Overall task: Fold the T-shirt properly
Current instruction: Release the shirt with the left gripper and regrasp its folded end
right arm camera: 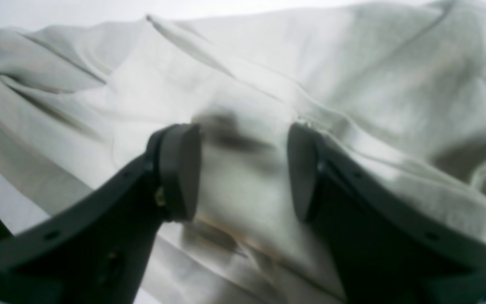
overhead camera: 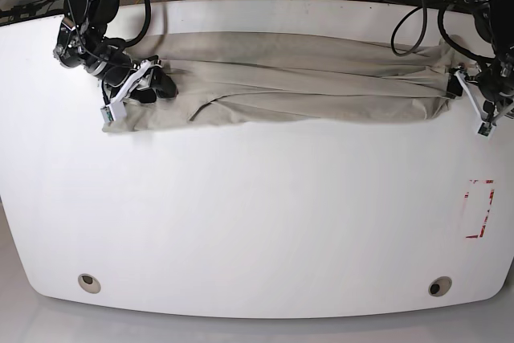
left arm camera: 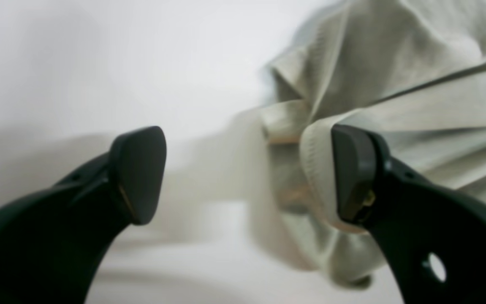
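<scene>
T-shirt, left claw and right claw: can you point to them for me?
T-shirt [overhead camera: 321, 78], base view, the middle of the stretched cloth.
Left claw [left arm camera: 247, 173], left wrist view, the gap between its tips.
Right claw [right arm camera: 243, 173], right wrist view, between its tips.

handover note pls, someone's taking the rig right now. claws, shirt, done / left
Left claw: open at the shirt's bunched end, one finger against a fabric edge, nothing pinched.
Right claw: jaws apart over cloth at the other end; grip not confirmed.
T-shirt: stretched into a long wrinkled band along the far side of the table, between both arms.
Done: shirt seems folded lengthwise into that strip.
Left: crosswise folds, smoothing wrinkles.
</scene>
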Robot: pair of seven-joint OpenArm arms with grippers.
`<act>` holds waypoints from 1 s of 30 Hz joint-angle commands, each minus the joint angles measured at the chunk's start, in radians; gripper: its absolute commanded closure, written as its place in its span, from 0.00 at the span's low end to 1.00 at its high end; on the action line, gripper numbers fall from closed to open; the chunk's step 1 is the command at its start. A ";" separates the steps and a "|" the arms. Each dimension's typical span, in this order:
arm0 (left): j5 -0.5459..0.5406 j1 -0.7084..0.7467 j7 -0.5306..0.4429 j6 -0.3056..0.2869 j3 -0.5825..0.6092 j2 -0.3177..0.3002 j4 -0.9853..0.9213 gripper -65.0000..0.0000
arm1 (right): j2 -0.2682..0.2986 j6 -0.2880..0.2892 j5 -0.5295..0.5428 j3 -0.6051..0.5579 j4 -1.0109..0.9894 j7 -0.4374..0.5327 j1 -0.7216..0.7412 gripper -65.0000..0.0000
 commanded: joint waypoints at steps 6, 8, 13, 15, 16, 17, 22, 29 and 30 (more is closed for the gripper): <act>0.010 -0.013 -0.008 0.005 -0.096 -0.104 -0.035 0.20 | 0.012 -0.010 -0.037 0.002 0.002 -0.039 -0.007 0.50; 0.010 -0.013 -0.007 0.005 -0.121 -0.104 -0.018 0.20 | 0.011 -0.010 -0.037 0.002 0.002 -0.039 -0.007 0.50; -0.033 -0.013 0.046 0.005 -0.129 -0.101 0.061 0.20 | 0.011 -0.010 -0.037 0.002 0.002 -0.039 -0.007 0.50; -0.111 -0.013 0.121 0.005 -0.130 -0.103 0.081 0.20 | 0.014 -0.010 -0.037 0.002 0.002 -0.039 -0.007 0.50; -0.165 -0.013 0.158 0.005 -0.139 -0.104 0.095 0.20 | 0.014 -0.010 -0.037 0.002 0.002 -0.042 -0.007 0.50; -0.215 -0.013 0.181 0.005 -0.159 -0.104 0.109 0.20 | 0.014 -0.010 -0.037 0.002 0.002 -0.042 -0.007 0.50; -0.430 -0.011 0.286 0.005 -0.234 -0.101 0.149 0.20 | 0.012 -0.010 -0.037 0.002 0.002 -0.043 -0.007 0.50; -0.672 0.058 0.305 0.005 -0.287 -0.106 0.129 0.20 | 0.012 -0.010 -0.037 0.002 0.002 -0.043 -0.009 0.50; -0.700 0.066 0.305 0.005 -0.282 -0.106 0.120 0.20 | 0.012 -0.010 -0.037 0.002 0.002 -0.043 -0.009 0.50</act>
